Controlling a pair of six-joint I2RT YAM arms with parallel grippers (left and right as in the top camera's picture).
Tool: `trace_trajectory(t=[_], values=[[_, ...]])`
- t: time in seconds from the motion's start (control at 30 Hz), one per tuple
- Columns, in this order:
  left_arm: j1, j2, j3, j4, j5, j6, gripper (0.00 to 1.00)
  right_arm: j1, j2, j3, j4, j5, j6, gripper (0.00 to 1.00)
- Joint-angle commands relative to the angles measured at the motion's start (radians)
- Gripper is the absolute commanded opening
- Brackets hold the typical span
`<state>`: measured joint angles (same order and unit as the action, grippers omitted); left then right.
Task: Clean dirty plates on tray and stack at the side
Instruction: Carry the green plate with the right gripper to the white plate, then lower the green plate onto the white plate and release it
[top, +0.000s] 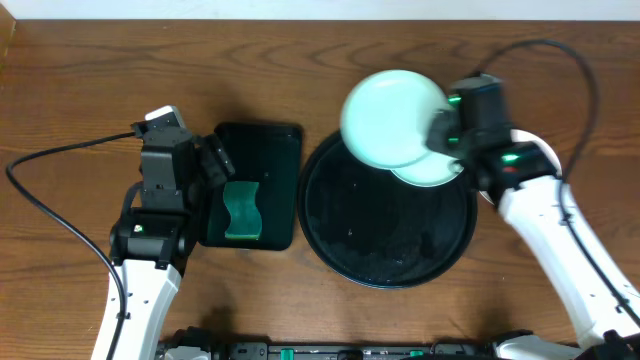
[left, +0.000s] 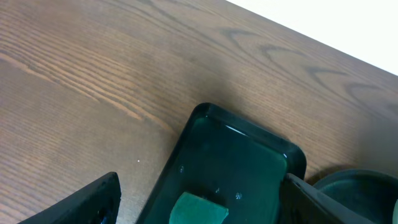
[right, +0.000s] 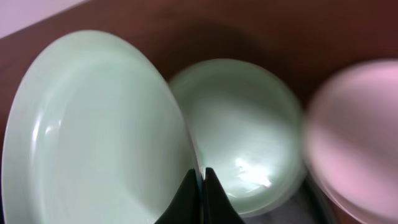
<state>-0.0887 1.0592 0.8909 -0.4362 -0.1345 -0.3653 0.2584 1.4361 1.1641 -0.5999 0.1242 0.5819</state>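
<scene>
Pinching rim of pale mint plate (top: 390, 115) w/ right gripper (top: 445, 135), jaws closed down thin on the edge. Held up off the tray & tilted, upper centre of overhead frame, overhanging far rim of round black tray (top: 390, 250). Fills left half of right wrist view, standing nearly on edge. Just below-right of it in overhead, partly covered by it: second plate (top: 430, 172), lying flat on tray's upper-right part, mint too per wrist cam. At right edge of wrist view: third plate (right: 354, 130), pale, blurred; exact colour & resting spot can't tell. Left of round tray, close beside it: smaller rect. black tray (top: 270, 150) w/ green sponge (top: 241, 210) in its lower half. Hovering over that tray's left edge: left gripper (top: 215, 160), jaws spread wide, holding nothing. In left wrist view, fingertips at both bottom corners, sponge between them at bottom edge. Wood table (top: 80, 80) under everything.
</scene>
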Motion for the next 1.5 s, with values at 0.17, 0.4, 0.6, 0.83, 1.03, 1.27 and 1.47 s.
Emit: trace_trajectory(t=[0.17, 0.4, 0.6, 0.83, 1.03, 1.27, 1.47], values=[[0.003, 0.0, 0.016, 0.003, -0.016, 0.006, 0.82, -0.312, -0.031, 0.012, -0.119, -0.115, 0.084, 0.01], [0.003, 0.0, 0.016, 0.003, -0.016, 0.006, 0.82, -0.492, -0.031, 0.012, -0.195, -0.099, 0.083, 0.01], [0.003, 0.0, 0.016, 0.003, -0.016, 0.006, 0.82, -0.589, -0.031, 0.012, -0.244, -0.072, 0.082, 0.01], [0.003, 0.0, 0.016, 0.003, -0.016, 0.006, 0.82, -0.618, -0.031, 0.003, -0.273, 0.083, 0.083, 0.01], [0.003, 0.0, 0.016, 0.003, -0.016, 0.006, 0.82, -0.618, -0.031, -0.045, -0.249, 0.108, 0.083, 0.01], [0.003, 0.0, 0.016, 0.003, -0.016, 0.006, 0.82, -0.618, -0.031, -0.169, -0.148, 0.103, 0.084, 0.01], [0.003, 0.0, 0.016, 0.003, -0.016, 0.006, 0.82, -0.618, -0.031, -0.267, -0.063, 0.069, 0.083, 0.01]])
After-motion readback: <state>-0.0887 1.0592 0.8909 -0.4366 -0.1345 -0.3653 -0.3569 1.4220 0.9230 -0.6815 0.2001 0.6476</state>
